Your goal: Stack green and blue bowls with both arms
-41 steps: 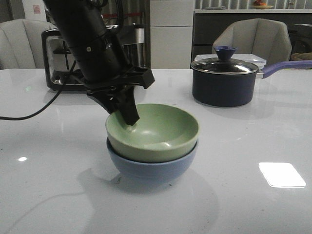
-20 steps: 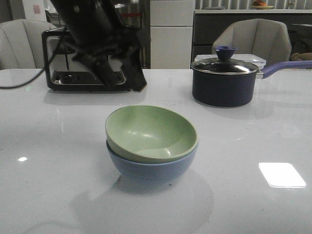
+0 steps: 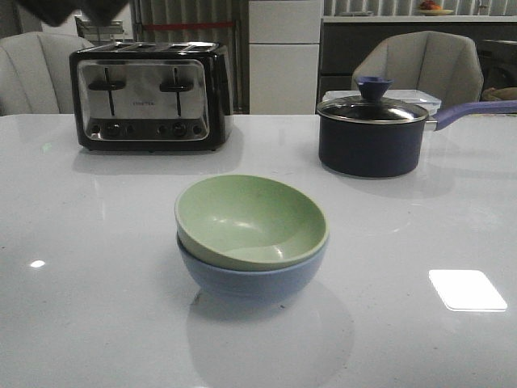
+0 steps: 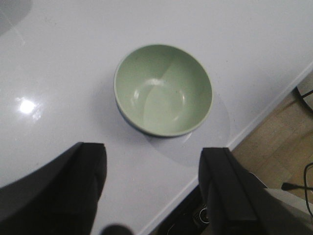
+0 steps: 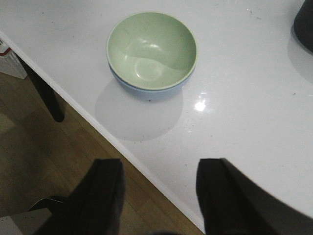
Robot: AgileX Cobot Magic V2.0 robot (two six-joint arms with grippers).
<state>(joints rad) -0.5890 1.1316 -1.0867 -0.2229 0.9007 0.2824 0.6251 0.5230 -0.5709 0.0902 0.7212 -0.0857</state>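
The pale green bowl (image 3: 251,220) sits nested, slightly tilted, inside the blue bowl (image 3: 252,277) in the middle of the white table. Both also show in the left wrist view, green bowl (image 4: 163,89), and in the right wrist view, green bowl (image 5: 151,49) over the blue bowl (image 5: 146,91). My left gripper (image 4: 152,169) is open and empty, high above the table, away from the bowls. My right gripper (image 5: 159,183) is open and empty, over the table's near edge. In the front view only a dark bit of the left arm (image 3: 73,10) shows at the top left.
A silver and black toaster (image 3: 150,97) stands at the back left. A dark navy saucepan (image 3: 371,133) with a lid and a long handle stands at the back right. Chairs stand behind the table. The table's near edge (image 5: 122,147) borders wooden floor.
My left gripper has let go of the green bowl, lifted up and back to the left, and has almost left the front view. The bowls stay stacked.
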